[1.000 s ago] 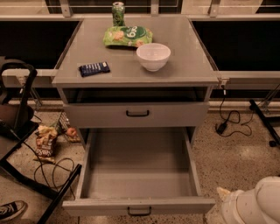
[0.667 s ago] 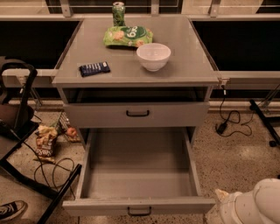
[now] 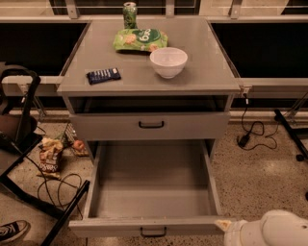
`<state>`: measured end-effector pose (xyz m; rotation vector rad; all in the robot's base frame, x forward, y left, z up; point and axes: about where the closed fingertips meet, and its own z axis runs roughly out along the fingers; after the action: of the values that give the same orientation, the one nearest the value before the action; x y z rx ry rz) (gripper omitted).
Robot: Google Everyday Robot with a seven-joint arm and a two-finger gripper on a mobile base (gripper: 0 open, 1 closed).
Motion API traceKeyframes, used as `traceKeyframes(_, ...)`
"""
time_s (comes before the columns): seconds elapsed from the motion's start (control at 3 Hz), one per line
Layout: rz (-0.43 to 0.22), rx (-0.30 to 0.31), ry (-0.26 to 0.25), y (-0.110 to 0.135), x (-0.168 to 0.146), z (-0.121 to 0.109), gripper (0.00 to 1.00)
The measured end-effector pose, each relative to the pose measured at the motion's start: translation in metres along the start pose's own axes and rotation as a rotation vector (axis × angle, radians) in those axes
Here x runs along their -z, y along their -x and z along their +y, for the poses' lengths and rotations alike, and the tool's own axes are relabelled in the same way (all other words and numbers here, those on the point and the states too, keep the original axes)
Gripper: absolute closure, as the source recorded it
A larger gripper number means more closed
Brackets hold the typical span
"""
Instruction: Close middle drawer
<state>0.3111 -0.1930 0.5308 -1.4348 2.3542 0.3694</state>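
The camera view looks down on a grey cabinet (image 3: 207, 72) from the front. On its flat top stand a green can (image 3: 129, 14) at the back edge, a green snack bag (image 3: 139, 39) just in front of it, a white bowl (image 3: 168, 61) to the right of centre and a dark blue wrapped bar (image 3: 103, 75) near the left edge, all apart from one another except the can and the bag, which sit close together. Below the top is a dark gap, then an upper drawer (image 3: 192, 126) with a black bar handle at the centre of its grey front. Beneath that, the middle drawer (image 3: 151, 182) is pulled far out toward the camera, its shallow grey box bare inside and its front at the bottom edge of the view with its small black handle (image 3: 154, 233) fully in view. The gripper (image 3: 230, 229) is at the lower right corner, at the end of a white rounded arm (image 3: 279, 230), just beside the right end of the middle drawer's front; whether the claw is spread or pressed together cannot be told. On the speckled floor to the left lie snack packets (image 3: 48, 161), black cables (image 3: 62, 185), a dark chair frame (image 3: 21, 120) and a shoe (image 3: 12, 229); a black cord (image 3: 248, 137) lies to the right.
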Motion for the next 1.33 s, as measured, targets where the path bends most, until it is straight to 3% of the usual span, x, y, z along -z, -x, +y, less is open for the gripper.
traceKeyframes(0.33,-0.125,-0.014,-0.008,0.010,-0.067,-0.012,0.43)
traceKeyframes(0.67,-0.264,-0.007,-0.073,0.027,-0.107,-0.045,0.66)
traceKeyframes(1.0,-0.347,-0.019,-0.084,0.034,-0.136,-0.065,0.89)
traceKeyframes(1.33,-0.388,-0.055,-0.053,0.032,-0.164,-0.059,1.00)
